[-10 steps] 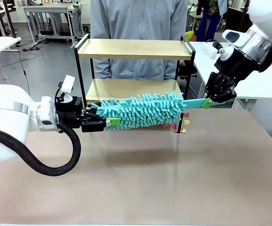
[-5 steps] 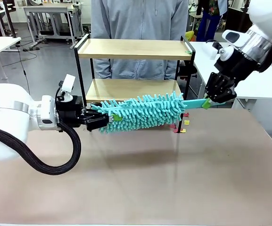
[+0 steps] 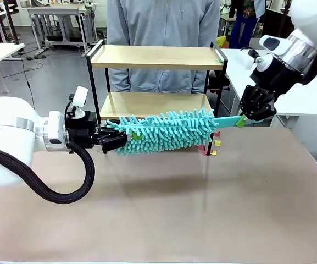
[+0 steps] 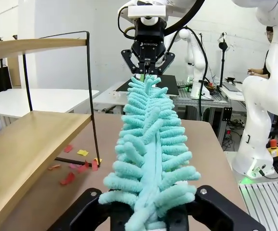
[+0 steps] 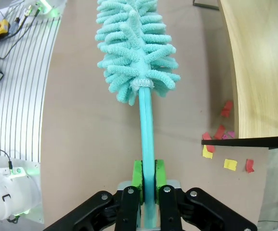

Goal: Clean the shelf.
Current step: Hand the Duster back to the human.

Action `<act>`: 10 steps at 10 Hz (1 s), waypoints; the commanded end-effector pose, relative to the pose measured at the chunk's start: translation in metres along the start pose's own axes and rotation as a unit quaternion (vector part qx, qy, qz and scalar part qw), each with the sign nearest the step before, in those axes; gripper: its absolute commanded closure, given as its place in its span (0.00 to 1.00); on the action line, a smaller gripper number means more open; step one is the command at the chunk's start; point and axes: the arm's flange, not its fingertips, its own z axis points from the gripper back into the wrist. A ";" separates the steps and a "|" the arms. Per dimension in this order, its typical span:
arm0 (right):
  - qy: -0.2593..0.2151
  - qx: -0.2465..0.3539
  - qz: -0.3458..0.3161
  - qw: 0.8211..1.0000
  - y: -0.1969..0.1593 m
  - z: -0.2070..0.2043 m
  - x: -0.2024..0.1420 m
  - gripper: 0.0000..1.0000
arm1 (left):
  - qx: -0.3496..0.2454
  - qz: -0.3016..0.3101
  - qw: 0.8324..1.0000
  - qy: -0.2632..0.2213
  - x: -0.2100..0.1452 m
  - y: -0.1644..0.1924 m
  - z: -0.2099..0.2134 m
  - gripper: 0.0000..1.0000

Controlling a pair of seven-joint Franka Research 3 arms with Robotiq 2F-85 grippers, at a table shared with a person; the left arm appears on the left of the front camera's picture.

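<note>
The shelf [image 3: 158, 56] stands at the table's far side, two light wood boards in a black frame. In front of its lower board a teal fluffy duster [image 3: 169, 129] hangs level above the table. My left gripper [image 3: 129, 137] is shut on the duster's fluffy tip, seen close up in the left wrist view as the duster [image 4: 148, 139] running away from my left gripper [image 4: 148, 216]. My right gripper [image 3: 242, 120] is shut on the duster's handle [image 5: 146, 130], green pads [image 5: 138, 175] pressed against it. The shelf's lower board [image 5: 249, 72] lies beside the duster head.
Red, yellow and pink paper scraps [image 3: 213, 146] lie on the table by the shelf's right front leg [image 5: 225, 144]. A person in a grey hoodie [image 3: 161, 22] stands behind the shelf. White tables stand to the left and right; the brown tabletop [image 3: 174, 209] stretches in front.
My left gripper's fingers have closed onto the duster's fluffy end, pads sinking into the fibres. The right gripper and the duster have stayed in place.
</note>
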 end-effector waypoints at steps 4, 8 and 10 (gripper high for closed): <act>-0.031 -0.011 -0.003 0.999 0.008 0.021 0.004 0.00 | -0.001 0.003 1.000 0.000 0.000 0.000 0.000 1.00; -0.185 -0.081 -0.045 0.978 0.037 0.110 -0.027 0.00 | -0.001 0.003 1.000 0.000 0.000 0.000 0.000 1.00; -0.250 -0.133 -0.086 0.955 0.056 0.142 -0.056 0.00 | -0.001 0.003 1.000 0.000 0.000 0.000 0.000 1.00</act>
